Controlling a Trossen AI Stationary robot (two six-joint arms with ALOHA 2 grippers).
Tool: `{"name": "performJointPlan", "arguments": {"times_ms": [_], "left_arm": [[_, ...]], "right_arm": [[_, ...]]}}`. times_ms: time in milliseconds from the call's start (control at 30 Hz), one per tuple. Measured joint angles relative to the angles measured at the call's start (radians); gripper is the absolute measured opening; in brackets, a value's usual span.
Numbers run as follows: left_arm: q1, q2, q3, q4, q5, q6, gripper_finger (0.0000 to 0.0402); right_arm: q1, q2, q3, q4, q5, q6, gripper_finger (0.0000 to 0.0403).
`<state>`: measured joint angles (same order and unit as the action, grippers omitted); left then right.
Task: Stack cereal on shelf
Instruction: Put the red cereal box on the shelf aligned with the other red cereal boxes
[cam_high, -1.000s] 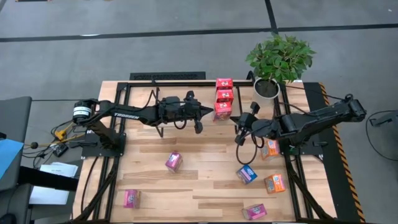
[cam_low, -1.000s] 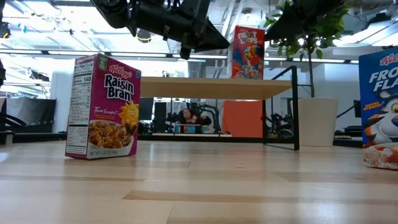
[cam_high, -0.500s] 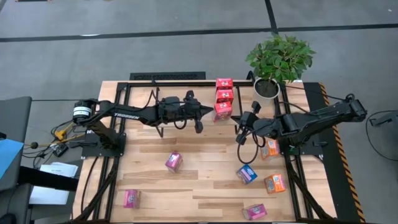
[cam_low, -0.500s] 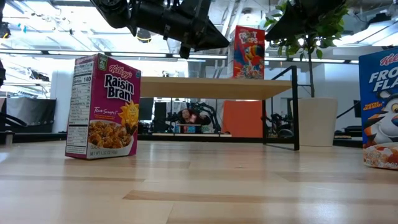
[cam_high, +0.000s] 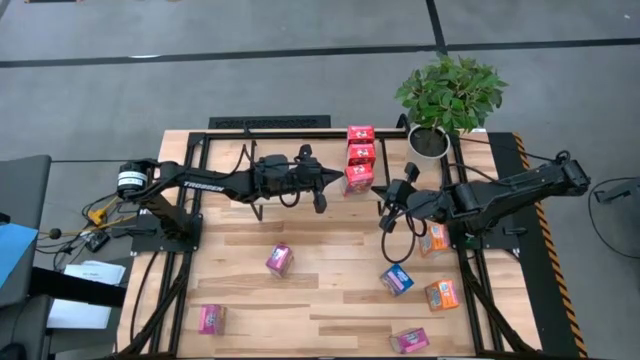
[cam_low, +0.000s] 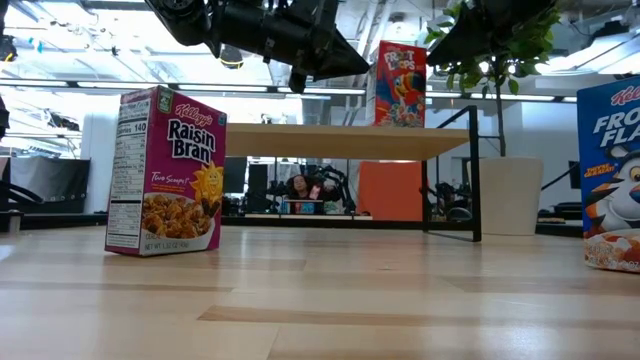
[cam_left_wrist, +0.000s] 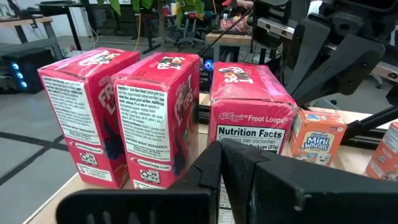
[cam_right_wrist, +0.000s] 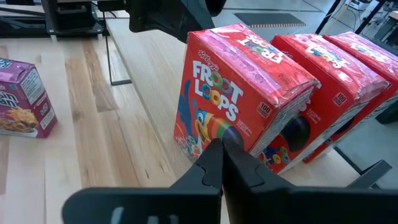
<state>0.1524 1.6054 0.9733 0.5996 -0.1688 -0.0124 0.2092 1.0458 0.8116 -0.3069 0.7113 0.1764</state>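
We've got three red boxes (cam_high: 359, 156) on the shelf (cam_high: 230, 123); both jaws closed, empty. Next: right gripper (cam_high: 383, 208) to the blue box (cam_high: 396, 280) at 6 o'clock, grip square.

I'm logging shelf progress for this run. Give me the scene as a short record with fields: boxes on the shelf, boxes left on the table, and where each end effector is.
on shelf: three red Froot Loops boxes in a row on the shelf
on table: three pink boxes, three orange-and-blue boxes
left end effector: shut, empty, beside the row
right end effector: shut, empty, near the nearest red box
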Motion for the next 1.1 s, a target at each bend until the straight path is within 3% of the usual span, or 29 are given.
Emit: {"name": "performJointPlan", "arguments": {"times_ms": [1100], "left_arm": [[0.0, 0.0, 0.0, 0.04, -0.019, -0.011, 0.0]], "right_arm": [[0.0, 0.0, 0.0, 0.0, 0.008, 0.0, 0.0027]]}}
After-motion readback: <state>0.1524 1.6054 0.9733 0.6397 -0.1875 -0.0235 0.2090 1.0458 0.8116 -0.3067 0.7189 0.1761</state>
